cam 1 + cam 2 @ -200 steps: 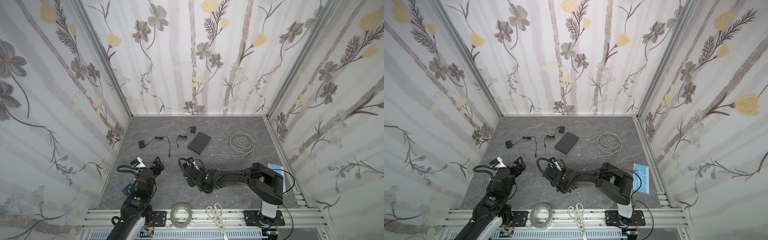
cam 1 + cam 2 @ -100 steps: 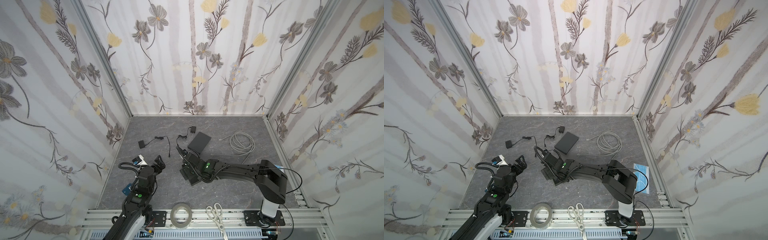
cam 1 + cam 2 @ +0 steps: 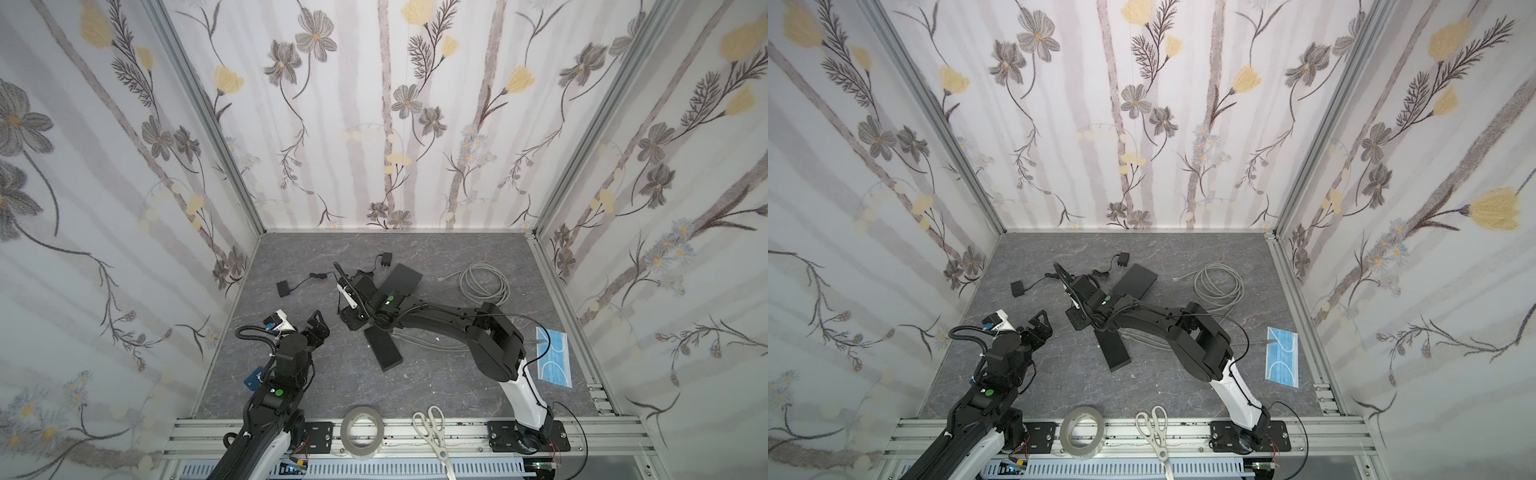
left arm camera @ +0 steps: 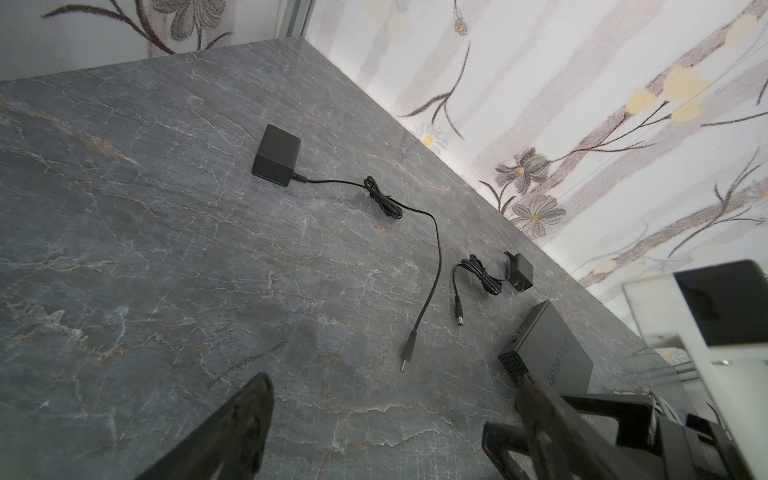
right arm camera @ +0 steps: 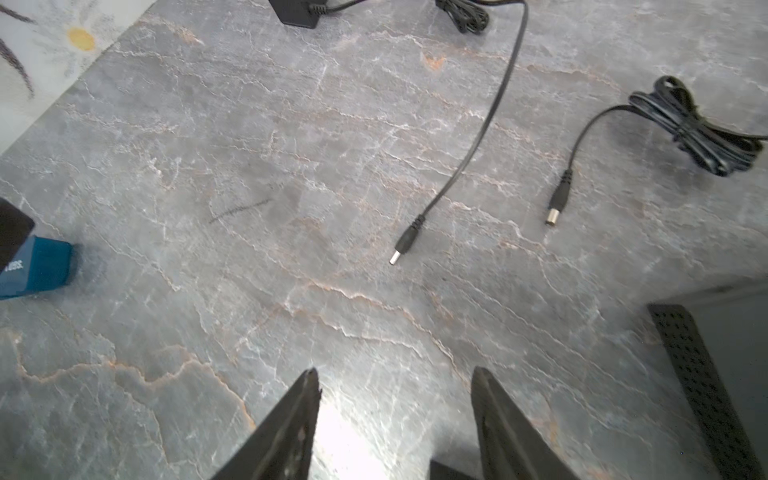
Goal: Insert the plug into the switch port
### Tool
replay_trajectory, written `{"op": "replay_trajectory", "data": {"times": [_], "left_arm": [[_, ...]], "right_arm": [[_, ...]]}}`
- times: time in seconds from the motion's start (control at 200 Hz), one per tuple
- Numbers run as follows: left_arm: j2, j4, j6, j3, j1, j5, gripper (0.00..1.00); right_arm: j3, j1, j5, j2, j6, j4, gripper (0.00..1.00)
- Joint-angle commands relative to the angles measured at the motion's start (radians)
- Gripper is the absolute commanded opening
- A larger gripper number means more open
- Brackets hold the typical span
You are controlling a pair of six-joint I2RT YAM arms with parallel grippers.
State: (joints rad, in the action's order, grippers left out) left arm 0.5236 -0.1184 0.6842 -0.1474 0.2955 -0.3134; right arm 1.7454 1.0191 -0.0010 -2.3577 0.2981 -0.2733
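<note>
**Right arm out over the cords, nothing gripped yet**

Since a second ago my right arm (image 3: 440, 316) has stretched farther toward the back left. My left arm (image 3: 286, 361) has barely shifted.

Top views: the switch (image 3: 401, 279) lies flat mid-table, partly hidden by my right wrist. The larger adapter (image 3: 1016, 288) and the small adapter (image 3: 1122, 260) lie near it, leads trailing. The plugs are too small to make out here.

Left wrist view: left gripper (image 4: 390, 382) has its jaws wide apart and empty, above bare table (image 4: 166, 249). The thin plug (image 4: 406, 360) and the thick plug (image 4: 458, 319) lie loose near the switch's end face, touching neither it nor each other.

Right wrist view: right gripper (image 5: 395, 378) has its jaws partly spread with nothing between them. The thin plug lies ahead of the tips, the thick plug off to one side, and a switch corner shows at the frame edge.

Judgement: no step is done. Left to do: choose a plug (I cannot tell which one fits), grasp it, line it up with the port and push it in.
</note>
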Motion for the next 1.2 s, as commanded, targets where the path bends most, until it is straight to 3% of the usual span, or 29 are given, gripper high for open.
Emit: {"op": "replay_trajectory", "data": {"times": [0.0,0.34,0.714,0.894,1.089,1.159,1.194], "left_arm": [[0.001,-0.02,0.008,-0.004,0.008,-0.014,0.93],[-0.01,0.003,0.021,-0.011,0.024,-0.039,0.99],[-0.013,0.002,0.008,-0.012,0.037,-0.043,0.91],[-0.008,-0.004,-0.003,-0.011,0.039,-0.043,0.82],[-0.008,-0.007,0.0,-0.011,0.042,-0.041,0.81],[-0.01,-0.005,0.0,-0.011,0.042,-0.039,0.81],[-0.011,-0.004,0.001,-0.011,0.042,-0.041,0.82]], "right_arm": [[0.061,-0.005,-0.068,-0.055,0.073,0.002,0.55],[0.181,-0.077,-0.153,-0.196,0.245,0.09,0.47],[0.369,-0.117,-0.236,-0.349,0.332,0.129,0.43],[0.381,-0.116,-0.244,-0.36,0.363,0.149,0.3],[0.382,-0.116,-0.233,-0.355,0.368,0.127,0.0],[0.382,-0.116,-0.223,-0.352,0.368,0.11,0.0],[0.382,-0.115,-0.216,-0.349,0.37,0.101,0.08]]}}
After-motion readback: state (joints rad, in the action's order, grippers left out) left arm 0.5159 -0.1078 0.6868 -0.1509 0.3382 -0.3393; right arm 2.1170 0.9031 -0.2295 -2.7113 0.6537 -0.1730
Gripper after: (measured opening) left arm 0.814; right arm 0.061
